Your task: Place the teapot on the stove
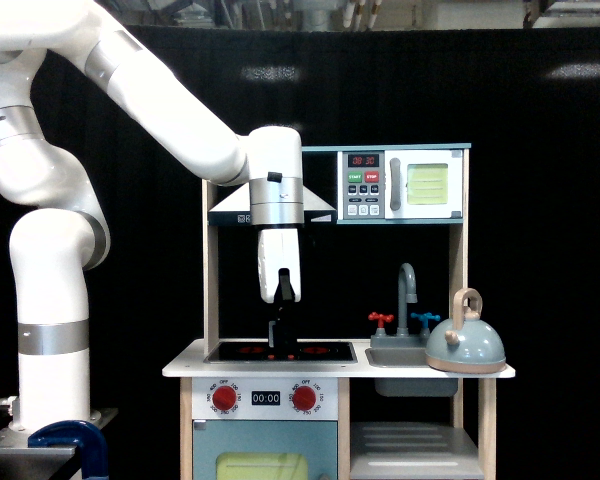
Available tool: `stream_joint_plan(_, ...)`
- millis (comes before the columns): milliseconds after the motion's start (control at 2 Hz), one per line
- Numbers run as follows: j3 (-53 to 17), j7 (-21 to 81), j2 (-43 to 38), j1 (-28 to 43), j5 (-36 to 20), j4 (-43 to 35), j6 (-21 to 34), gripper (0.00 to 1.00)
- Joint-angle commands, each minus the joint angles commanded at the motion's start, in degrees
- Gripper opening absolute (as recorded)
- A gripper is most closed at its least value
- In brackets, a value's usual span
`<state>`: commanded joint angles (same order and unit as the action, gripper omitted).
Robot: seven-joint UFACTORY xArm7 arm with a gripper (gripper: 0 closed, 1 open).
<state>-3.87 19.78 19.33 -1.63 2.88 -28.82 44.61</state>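
The pale blue-grey teapot (465, 345) with its tan looped handle stands on the counter at the exterior view's right end, to the right of the sink basin (400, 356). The black stove (280, 351) with red ring marks lies on the counter's left half. My gripper (282, 345) hangs straight down over the middle of the stove, well to the left of the teapot. Its dark fingers blend into the black backdrop, so whether they are open or shut does not show. Nothing appears to be held.
A grey faucet (408, 290) with red and blue taps rises behind the sink. A hood (270, 205) and toy microwave (402, 184) span overhead on wooden posts. Red knobs (225, 398) sit on the front panel. A blue clamp (70, 445) is at the lower left.
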Motion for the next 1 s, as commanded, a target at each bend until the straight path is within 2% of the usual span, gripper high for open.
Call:
stream_joint_plan(500, -6.49, 29.51, -5.46, 9.86, -14.36, -7.49, -4.05, 1.00)
stream_joint_plan(1000, -9.86, 47.78, -16.27, 11.62, -27.42, -19.91, -3.21, 1.00)
